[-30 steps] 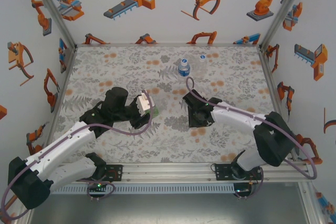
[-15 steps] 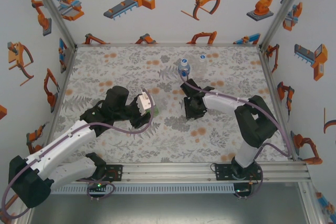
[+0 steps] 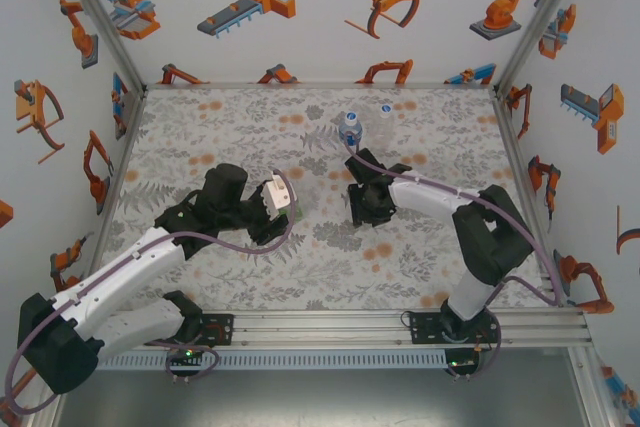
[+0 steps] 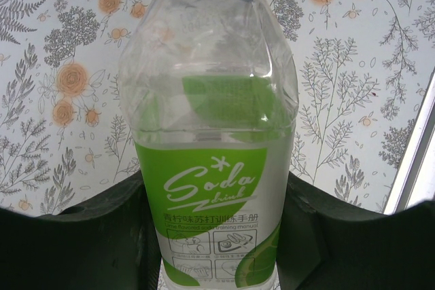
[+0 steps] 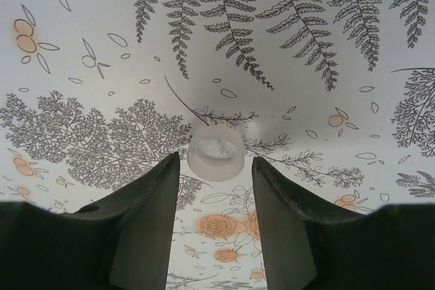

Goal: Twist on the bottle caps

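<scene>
My left gripper (image 4: 216,185) is shut on the green-label bottle (image 4: 211,106), its dark fingers pressed to both sides of the label; in the top view that gripper (image 3: 280,199) holds the bottle (image 3: 296,209) left of the table's middle. The bottle's mouth runs off the top edge of the left wrist view. A whitish bottle cap (image 5: 215,153) lies on the patterned table, just past the tips of my right gripper (image 5: 215,162), which stands open with a finger to each side of it and touches nothing. The right gripper (image 3: 358,211) hangs low over the table's middle.
A blue-label bottle (image 3: 350,128) stands at the back of the table, with a clear bottle (image 3: 386,111) just behind it to the right. The floral table (image 3: 420,267) is walled at the left, back and right. An aluminium rail (image 3: 320,319) runs along the near edge.
The right arm has drawn its elbow inward and its gripper has shifted slightly back and left, jaws opening wider. The left arm with the green-label bottle has barely moved.
</scene>
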Available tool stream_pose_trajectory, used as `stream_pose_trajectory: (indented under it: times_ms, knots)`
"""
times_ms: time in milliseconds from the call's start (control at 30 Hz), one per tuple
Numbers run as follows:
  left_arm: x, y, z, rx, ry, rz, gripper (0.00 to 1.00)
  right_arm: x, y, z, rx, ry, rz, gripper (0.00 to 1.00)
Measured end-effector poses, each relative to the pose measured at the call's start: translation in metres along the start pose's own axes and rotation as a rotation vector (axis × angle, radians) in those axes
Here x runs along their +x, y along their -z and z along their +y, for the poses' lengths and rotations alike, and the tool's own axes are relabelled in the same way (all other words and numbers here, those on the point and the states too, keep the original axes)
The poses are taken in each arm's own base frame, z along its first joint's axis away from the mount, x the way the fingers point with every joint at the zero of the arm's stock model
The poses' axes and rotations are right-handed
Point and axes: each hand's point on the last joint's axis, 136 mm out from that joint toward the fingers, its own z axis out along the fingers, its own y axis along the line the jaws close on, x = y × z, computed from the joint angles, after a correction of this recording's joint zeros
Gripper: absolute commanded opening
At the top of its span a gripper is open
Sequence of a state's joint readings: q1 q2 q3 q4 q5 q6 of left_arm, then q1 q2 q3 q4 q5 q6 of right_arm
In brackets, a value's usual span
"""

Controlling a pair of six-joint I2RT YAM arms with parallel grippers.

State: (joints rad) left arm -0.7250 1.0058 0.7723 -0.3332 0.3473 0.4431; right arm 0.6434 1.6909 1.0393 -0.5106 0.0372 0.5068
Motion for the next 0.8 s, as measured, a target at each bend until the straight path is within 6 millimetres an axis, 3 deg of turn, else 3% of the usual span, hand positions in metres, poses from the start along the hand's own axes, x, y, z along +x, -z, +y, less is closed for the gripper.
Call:
stream_pose_trajectory:
  times_ms: [800]
  knots:
    - [0.0027, -0.0015, 0.0006, -0.002, 0.004, 0.012, 0.27, -0.0027, 0.0037, 0.0056, -0.03, 0.0, -0.011, 0.43]
